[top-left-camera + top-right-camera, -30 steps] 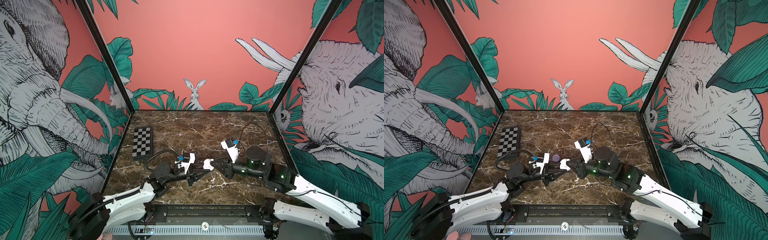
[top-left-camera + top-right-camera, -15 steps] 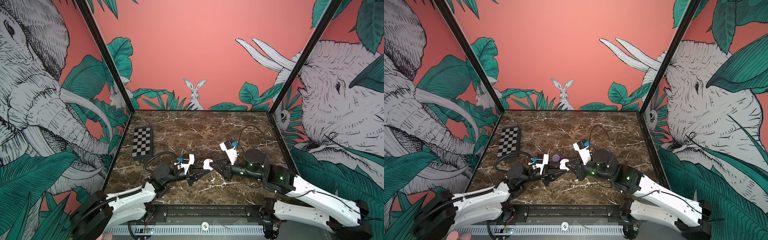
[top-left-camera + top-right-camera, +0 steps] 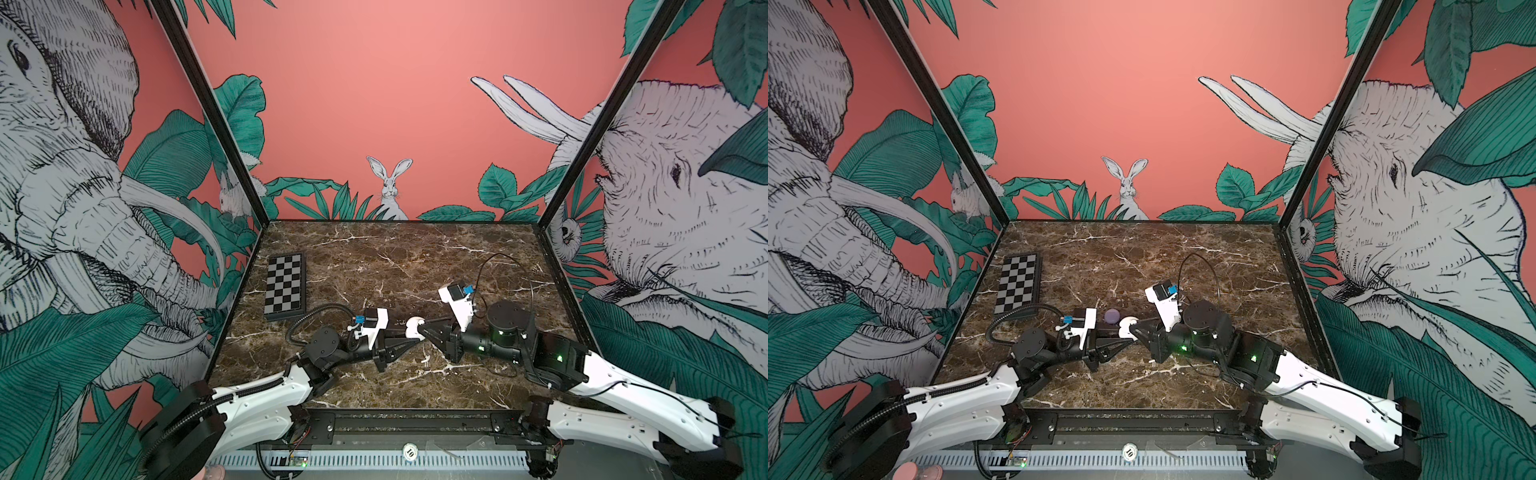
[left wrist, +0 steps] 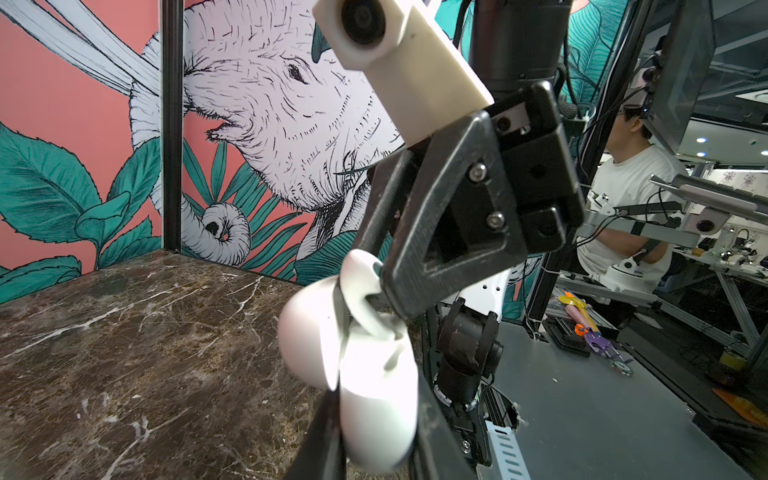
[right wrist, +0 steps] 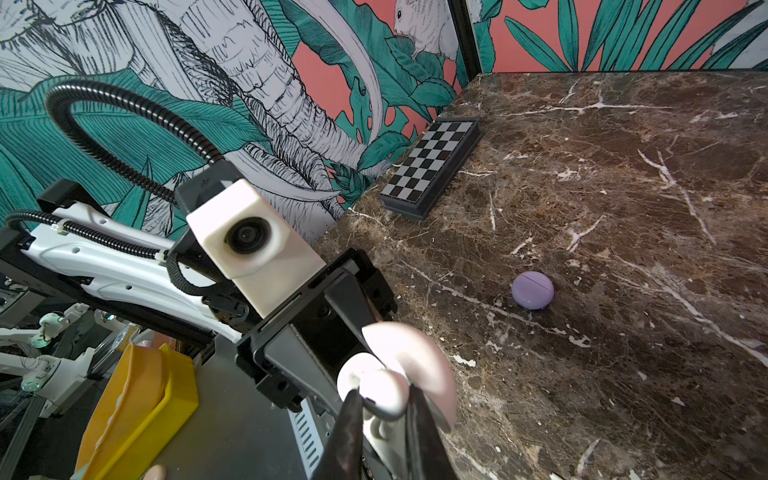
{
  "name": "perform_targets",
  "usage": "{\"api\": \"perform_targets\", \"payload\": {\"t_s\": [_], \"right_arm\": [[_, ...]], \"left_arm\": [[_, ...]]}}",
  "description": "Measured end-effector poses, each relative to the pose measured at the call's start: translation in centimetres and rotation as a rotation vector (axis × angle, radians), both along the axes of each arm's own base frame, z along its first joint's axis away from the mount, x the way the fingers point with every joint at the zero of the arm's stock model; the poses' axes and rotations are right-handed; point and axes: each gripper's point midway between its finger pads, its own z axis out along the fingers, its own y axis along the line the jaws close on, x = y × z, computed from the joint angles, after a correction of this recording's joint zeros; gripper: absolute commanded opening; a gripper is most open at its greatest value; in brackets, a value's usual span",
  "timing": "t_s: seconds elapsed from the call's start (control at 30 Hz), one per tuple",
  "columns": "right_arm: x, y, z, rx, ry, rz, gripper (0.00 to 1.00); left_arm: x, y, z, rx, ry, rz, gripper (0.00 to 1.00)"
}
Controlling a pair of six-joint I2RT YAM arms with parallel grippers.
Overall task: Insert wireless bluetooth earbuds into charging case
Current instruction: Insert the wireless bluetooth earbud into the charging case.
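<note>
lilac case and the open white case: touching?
Apart. The right wrist view shows bare marble tabletop between the lilac case and the white case.

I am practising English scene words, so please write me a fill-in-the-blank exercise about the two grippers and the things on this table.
The left gripper holds the open case, whose colour is ___.
The right gripper pinches a small white ___ at that case.
The closed case lying on the table is ___ in colour.
The checkerboard lies on the robot's ___ side.
Missing words: white; earbud; lilac; left.
</note>
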Motion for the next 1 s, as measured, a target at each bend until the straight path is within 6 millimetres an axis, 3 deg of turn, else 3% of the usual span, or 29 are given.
{"api": "perform_targets", "payload": {"t_s": [1.0], "right_arm": [[-0.3, 0.2, 0.6, 0.034, -0.052, 0.004, 0.2]], "left_arm": [[0.2, 0.7, 0.9, -0.023, -0.018, 0.041, 0.0]]}}
